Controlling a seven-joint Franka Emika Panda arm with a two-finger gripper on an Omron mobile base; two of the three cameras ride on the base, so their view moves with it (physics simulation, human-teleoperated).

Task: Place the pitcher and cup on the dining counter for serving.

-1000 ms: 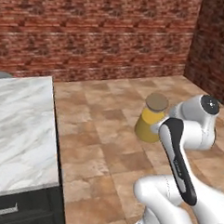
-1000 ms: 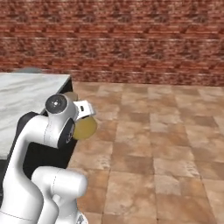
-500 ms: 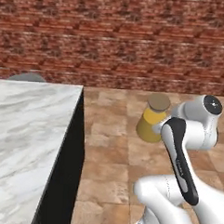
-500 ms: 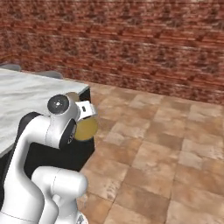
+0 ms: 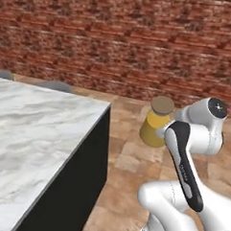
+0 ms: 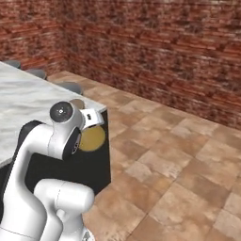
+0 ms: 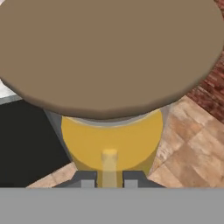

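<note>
The pitcher [image 5: 154, 125] is clear glass with yellow liquid and a round brown lid [image 7: 109, 52]. It hangs in the air over the tiled floor, just off the corner of a white-grey veined marble counter [image 5: 35, 132] on a dark base. I cannot tell whether this is the dining counter. My gripper [image 7: 109, 180] is shut on the pitcher's handle [image 7: 109, 162], one dark fingertip on each side. In the right base view the pitcher [image 6: 92, 139] shows beside my wrist, in front of the counter's dark end. The cup is out of view.
Grey rounded seat tops [image 5: 54, 85] stand along the counter's far side. A red brick wall [image 5: 140, 42] closes the back. Brown tiled floor [image 6: 179, 160] lies open to the right of the counter.
The whole picture has shifted, so the base has moved: the counter now reaches further right in the left base view. The pitcher stays gripped in the same place relative to my arm.
</note>
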